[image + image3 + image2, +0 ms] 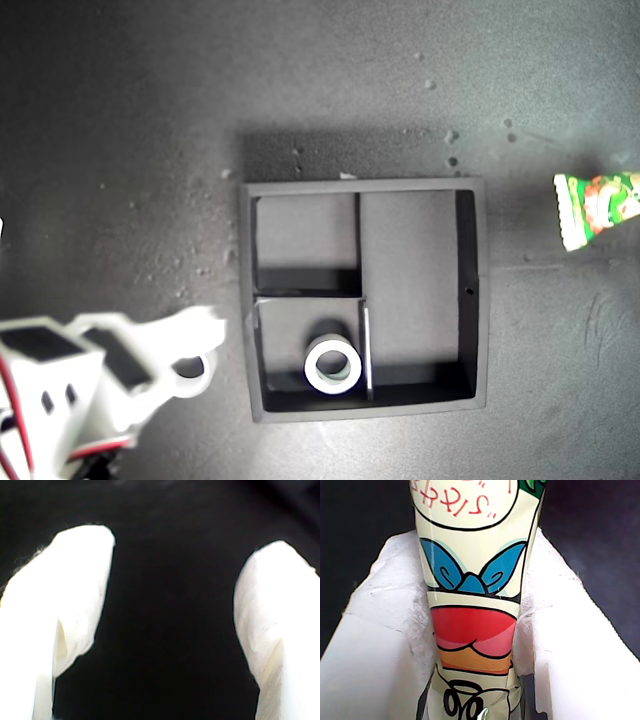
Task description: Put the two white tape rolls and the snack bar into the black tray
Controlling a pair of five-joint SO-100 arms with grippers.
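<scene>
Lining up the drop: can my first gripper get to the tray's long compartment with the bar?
Probably yes. My first gripper grips the snack bar, and the black tray's long compartment lies empty; the tape roll sits in a small compartment, an arm outside the tray.

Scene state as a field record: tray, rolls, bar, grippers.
tray: black tray, mid exterior view, three compartments
roll 1: first tape roll, in the small compartment nearer the exterior view's bottom
roll 2: second tape roll, outside the tray toward the exterior view's left, beside an arm
bar: snack bar, outside the tray, clamped in my first gripper
second: my second gripper open, empty
</scene>
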